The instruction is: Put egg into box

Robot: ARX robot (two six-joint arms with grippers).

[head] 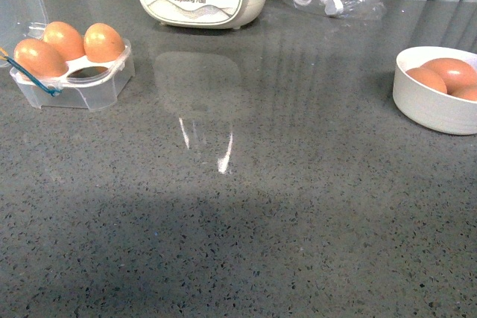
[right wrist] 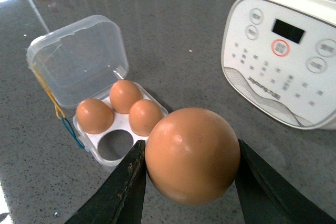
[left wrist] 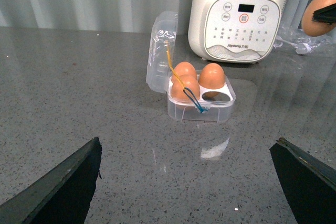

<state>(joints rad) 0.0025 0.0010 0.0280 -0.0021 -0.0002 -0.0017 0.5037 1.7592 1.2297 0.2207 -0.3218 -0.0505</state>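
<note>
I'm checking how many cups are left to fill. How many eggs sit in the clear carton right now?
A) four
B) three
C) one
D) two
B: the box holds three eggs beside one empty cup. A fourth egg is gripped in the right tool, not in the box.
</note>
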